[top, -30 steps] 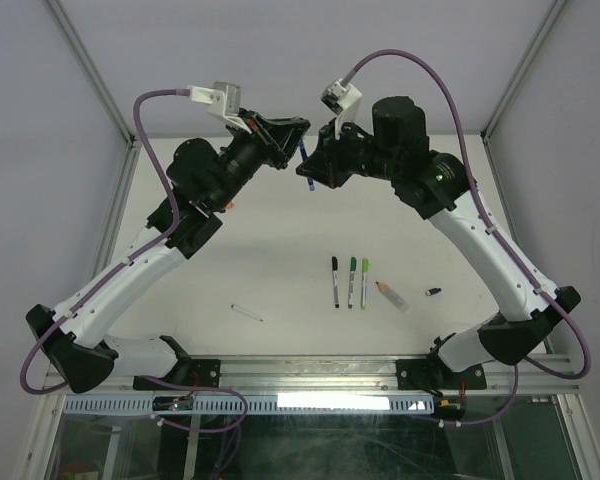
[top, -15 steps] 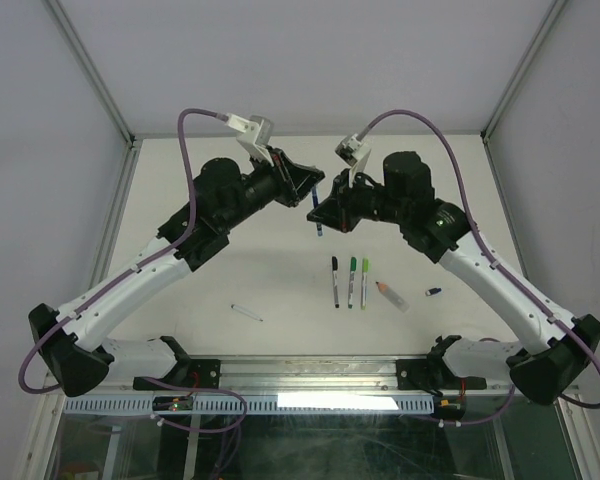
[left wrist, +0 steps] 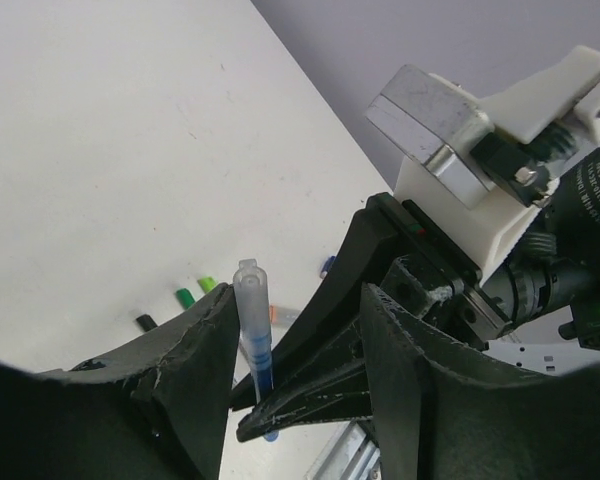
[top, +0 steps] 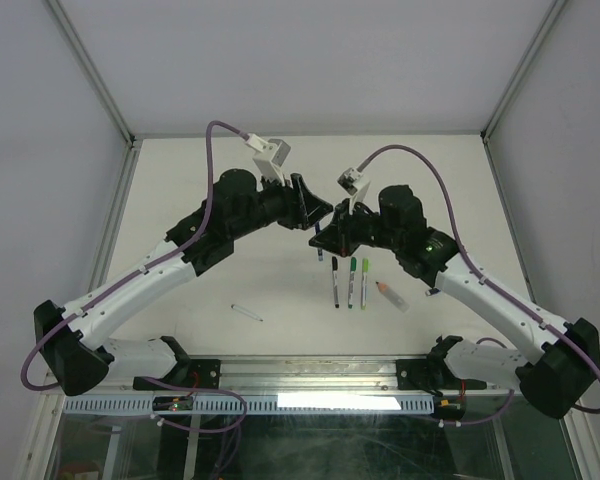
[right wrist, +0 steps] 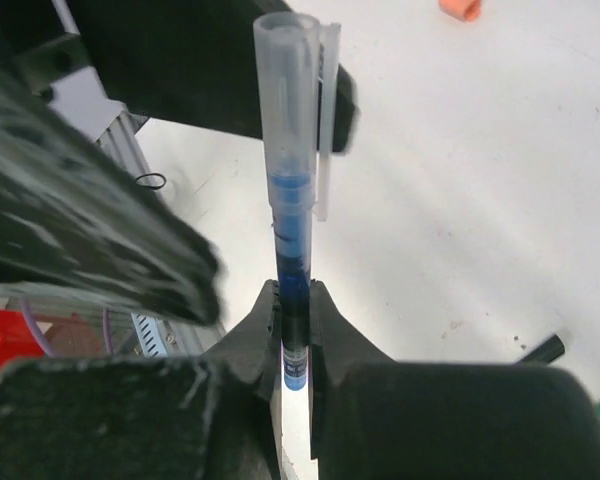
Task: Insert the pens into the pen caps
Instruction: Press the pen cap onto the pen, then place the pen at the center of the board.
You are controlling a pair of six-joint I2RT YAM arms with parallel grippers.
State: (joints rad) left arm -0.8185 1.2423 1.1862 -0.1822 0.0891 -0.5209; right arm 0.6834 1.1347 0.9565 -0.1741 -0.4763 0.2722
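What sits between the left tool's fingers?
The blue pen, clear cap on, pinched by the right tool; the left wrist view shows it.

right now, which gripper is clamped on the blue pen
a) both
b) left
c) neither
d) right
d: the right gripper has its fingers pinched shut on the lower barrel of the blue pen, while the left gripper has its fingers standing well apart on either side of the pen's top end.
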